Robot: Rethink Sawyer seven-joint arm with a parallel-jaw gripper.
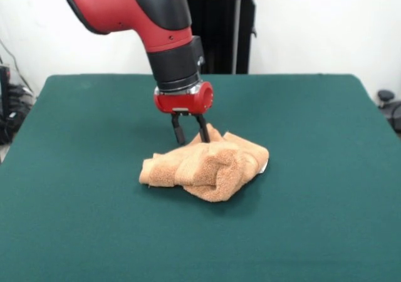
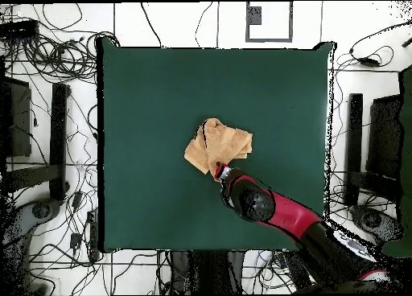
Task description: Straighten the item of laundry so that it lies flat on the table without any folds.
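The light orange-tan towel [image 1: 207, 166] lies crumpled in a heap with thick folds near the middle of the dark green table [image 1: 75, 169]. A bit of white tag [image 1: 266, 166] shows at its right end. My gripper [image 1: 192, 138] points down at a slant at the towel's far edge. Its two black fingers [image 1: 178, 131] stand apart, open, with the tips at the level of the towel's top folds, and nothing is visibly held. In the overhead view the towel [image 2: 219, 146] is a bunched lump on the table [image 2: 145, 108], and my arm [image 2: 257, 200] covers the gripper at the edge of the towel nearest the robot's base.
The black pedestal [image 1: 219, 31] stands behind the table's far edge. Cables and black stands [image 2: 56, 132] lie on the floor around the table. Bare green felt surrounds the towel on all sides.
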